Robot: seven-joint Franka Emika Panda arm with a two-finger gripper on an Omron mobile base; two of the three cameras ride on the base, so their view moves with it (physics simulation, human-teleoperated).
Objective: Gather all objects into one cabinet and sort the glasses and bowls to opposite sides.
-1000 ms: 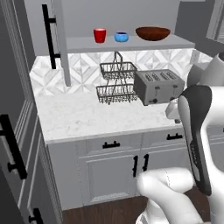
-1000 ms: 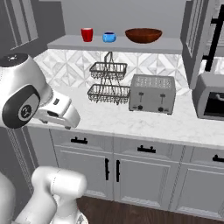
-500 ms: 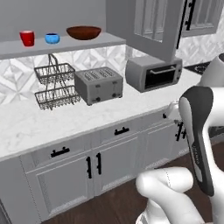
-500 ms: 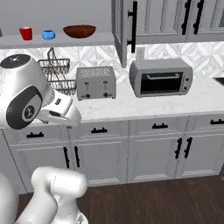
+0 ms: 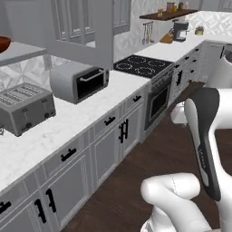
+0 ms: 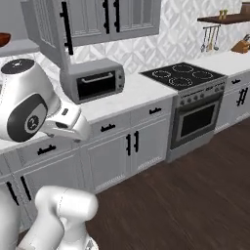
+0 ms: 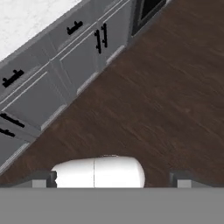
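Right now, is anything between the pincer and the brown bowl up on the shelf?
Possibly. The pincer is open, pointing down at the wooden floor. The brown bowl sits on the grey shelf at the picture's edge, and the open cabinet door juts out beside it, likely blocking a sideways reach.

The worktop [image 5: 68, 122] looked like pale speckled stone, smooth and faintly glossy. The toaster [image 5: 25, 108] and the toaster oven [image 6: 93, 80] looked like brushed grey metal. The hob [image 6: 183, 73] was glossy black glass. The floor [image 7: 166, 87] was dark wood with visible grain. The base cabinets [image 6: 122, 146] were matt grey with black handles.
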